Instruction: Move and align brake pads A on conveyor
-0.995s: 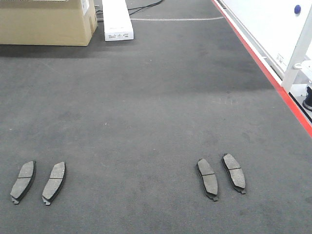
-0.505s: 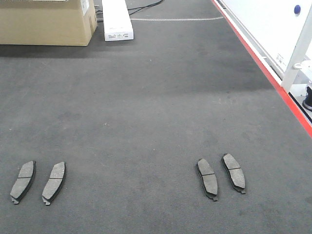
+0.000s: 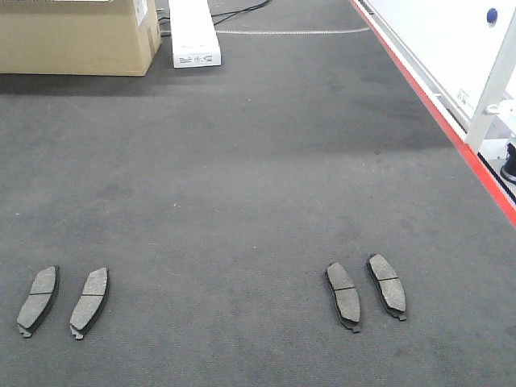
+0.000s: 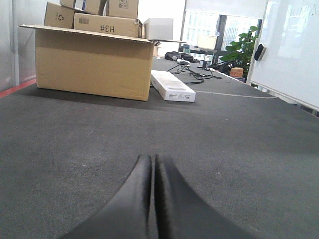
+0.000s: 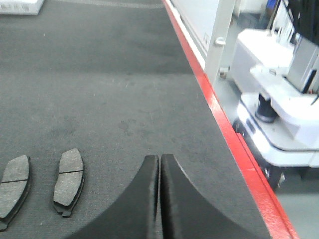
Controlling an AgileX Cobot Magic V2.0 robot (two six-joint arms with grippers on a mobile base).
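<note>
Looking through both wrist cameras, you see the left gripper (image 4: 153,164) and the right gripper (image 5: 160,164) each clenched, fingers pressed together on nothing, held well above the conveyor (image 3: 242,161). Its red strip (image 3: 451,133) is your landmark: two brake pads A (image 3: 343,296) (image 3: 387,286) lie face-up near it, side by side; two more (image 3: 38,300) (image 3: 89,301) sit well away from it. Farthest from the strip stands a cardboard box (image 3: 76,36), a white box (image 3: 192,32) beside it.
</note>
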